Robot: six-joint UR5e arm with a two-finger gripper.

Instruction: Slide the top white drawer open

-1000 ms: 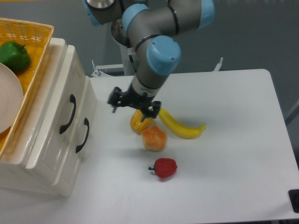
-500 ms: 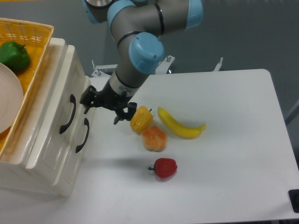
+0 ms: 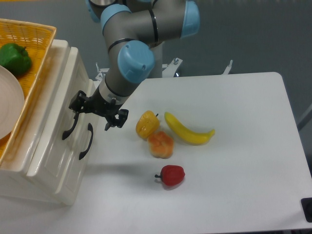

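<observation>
Now we are hovering our gripper (image 3: 96,111), jaws spread open, just beside the black handle (image 3: 72,120) of the top white drawer (image 3: 56,114) at the left of the frame. We are judging the drawer still closed; gripping and pulling are remaining.

Bright, even overhead light; soft shadows lie under the fruits and arm on the white table (image 3: 243,146), mild sheen on the chest, image slightly soft
</observation>
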